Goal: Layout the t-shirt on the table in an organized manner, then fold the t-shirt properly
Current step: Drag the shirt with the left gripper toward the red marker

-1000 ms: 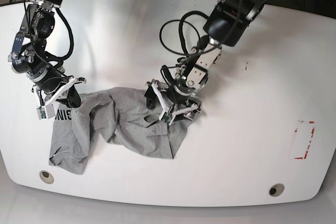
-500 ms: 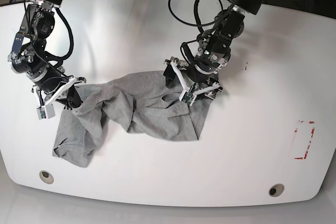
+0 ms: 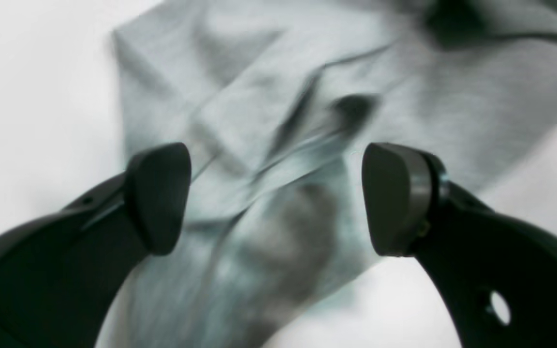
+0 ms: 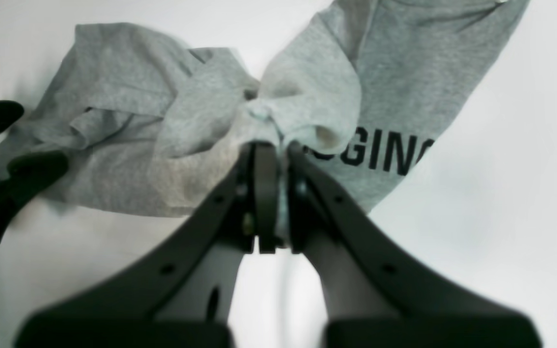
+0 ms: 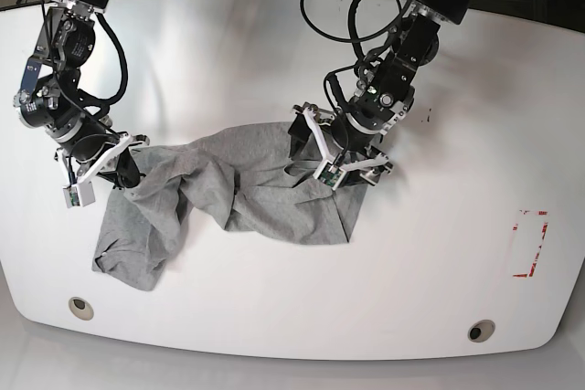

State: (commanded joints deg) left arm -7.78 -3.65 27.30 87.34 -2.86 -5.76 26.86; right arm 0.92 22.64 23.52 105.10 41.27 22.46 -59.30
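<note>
Two end effectors are working your soft, limp t-shirt point(image 5: 247, 194): right end effector point(image 4: 272, 150) is pinching bunched cloth at left; left end effector point(image 3: 276, 198) is gaping wide, holding nothing, so grab an edge.

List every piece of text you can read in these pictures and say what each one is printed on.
"GGING": black capital letters on the grey t-shirt, seen in the right wrist view; the start of the word is hidden behind a fold and the right tool.
No other text reads in any view; the red dashed mark on the table holds no letters.
</note>
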